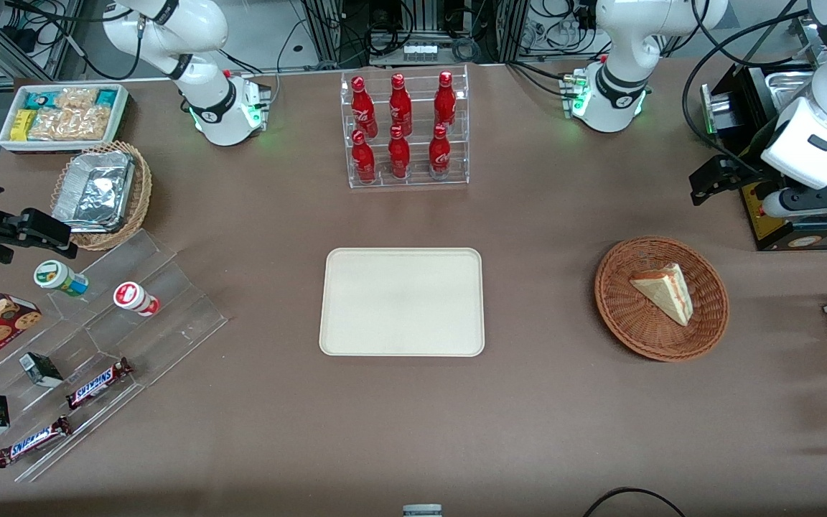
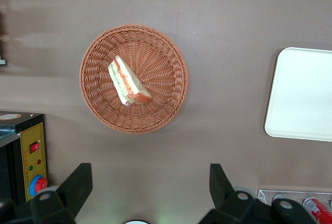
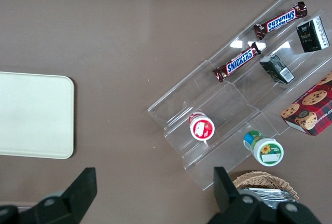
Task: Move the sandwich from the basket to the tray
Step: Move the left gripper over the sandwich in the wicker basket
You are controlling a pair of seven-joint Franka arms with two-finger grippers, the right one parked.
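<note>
Your black two-finger gripper hangs above the brown table, raised well clear of it, and sits farther from the front camera than the round shallow brown wicker basket. Its fingers are spread wide with nothing between them; in the left wrist view you see bare tabletop in the gap. It touches neither the basket nor anything else.

In that basket you have the small triangular sandwich of pale bread with red and green filling. It lies on its side inside the bowl, a little off the centre, its striped filling edge showing as an orange-red and green band in the wrist view. The sandwich is the only thing in the basket.

The flat cream rectangular tray with rounded corners lies at the middle of the table, well apart from the basket, toward the parked arm's end from it. Nothing rests on it.

Farther from the front camera than the tray you find a clear acrylic rack of red bottles standing upright in two rows. Near your gripper, at the working arm's end, stands a black box with a yellow panel carrying a red switch and a red button. At the parked arm's end lie a clear stepped display with chocolate bars and small cups, a lighter wicker basket holding a foil container, and a white bin of snack packets.
</note>
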